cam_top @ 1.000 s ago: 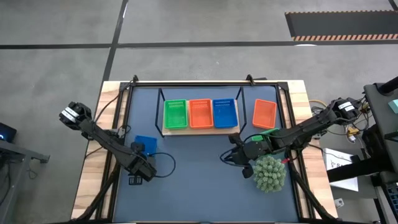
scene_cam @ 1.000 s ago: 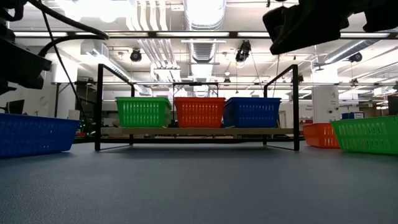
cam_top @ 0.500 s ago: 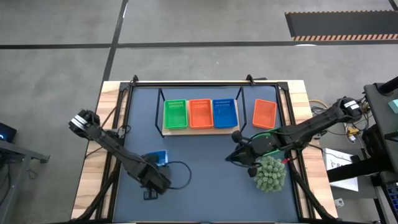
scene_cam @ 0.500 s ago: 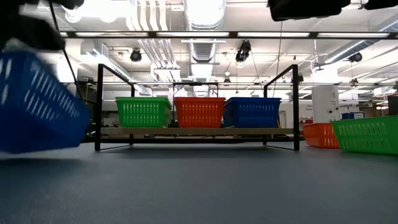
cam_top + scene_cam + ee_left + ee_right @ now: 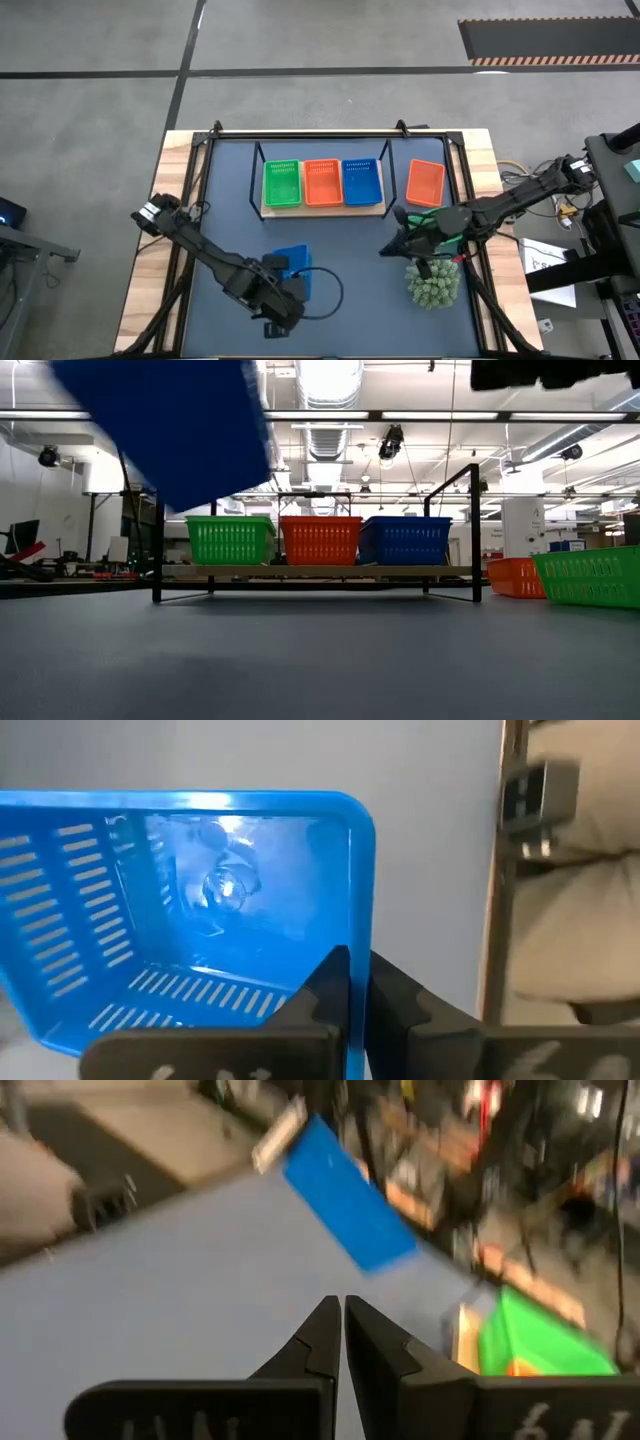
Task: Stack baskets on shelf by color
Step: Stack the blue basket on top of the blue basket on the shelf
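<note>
Fingers of the left gripper are pinched shut on the rim of a blue basket, held off the mat near its front edge, left of centre; in the low view it hangs tilted, high above the surface. Right gripper has its fingers closed with nothing between them, over the mat's right half, just beside the spiky plant ball.

Surface: dark-blue mat on a wood-edged table. Room behind: grey floor, ceiling lights and ducts.

Shelf sits at the mat's back edge, long axis running left to right. On it, side by side, a green basket, orange basket and second blue basket, each with its long axis front to back. Spare orange basket lies right of the shelf. Another green basket rests on the mat's right side.
</note>
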`<state>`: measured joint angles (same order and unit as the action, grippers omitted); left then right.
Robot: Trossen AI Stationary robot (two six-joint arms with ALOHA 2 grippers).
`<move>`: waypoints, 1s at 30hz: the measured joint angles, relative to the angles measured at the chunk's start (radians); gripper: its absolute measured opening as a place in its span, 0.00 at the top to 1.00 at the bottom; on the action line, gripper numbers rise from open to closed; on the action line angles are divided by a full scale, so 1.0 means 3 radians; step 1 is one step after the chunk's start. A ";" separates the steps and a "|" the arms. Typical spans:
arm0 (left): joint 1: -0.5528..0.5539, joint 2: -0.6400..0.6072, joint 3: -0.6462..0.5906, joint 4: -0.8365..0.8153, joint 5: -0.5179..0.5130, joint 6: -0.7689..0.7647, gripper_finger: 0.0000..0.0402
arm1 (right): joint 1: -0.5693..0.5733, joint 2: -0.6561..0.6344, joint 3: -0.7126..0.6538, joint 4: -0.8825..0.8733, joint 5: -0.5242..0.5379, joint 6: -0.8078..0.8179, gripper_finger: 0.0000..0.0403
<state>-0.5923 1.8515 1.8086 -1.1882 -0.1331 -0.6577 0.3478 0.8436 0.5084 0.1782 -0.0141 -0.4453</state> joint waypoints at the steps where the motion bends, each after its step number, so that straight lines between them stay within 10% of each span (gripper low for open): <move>1: 0.0031 0.0016 0.0066 -0.0001 -0.0081 0.0081 1.00 | -0.0024 -0.0041 -0.0088 0.0207 -0.0107 -0.0050 0.98; 10: 0.0543 0.0042 0.0392 0.0090 -0.0704 0.0849 1.00 | -0.0485 -0.0251 -0.0496 0.0950 -0.0231 -0.0085 0.98; 30: 0.1689 0.0061 -0.0043 0.1750 -0.0925 0.1818 1.00 | -0.0651 -0.1546 -0.1058 0.0827 -0.0343 0.0039 0.98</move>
<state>-0.0857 1.8697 1.7958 -0.6633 -0.4107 -0.1122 0.1524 0.3799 0.1909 0.4263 -0.1169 -0.4336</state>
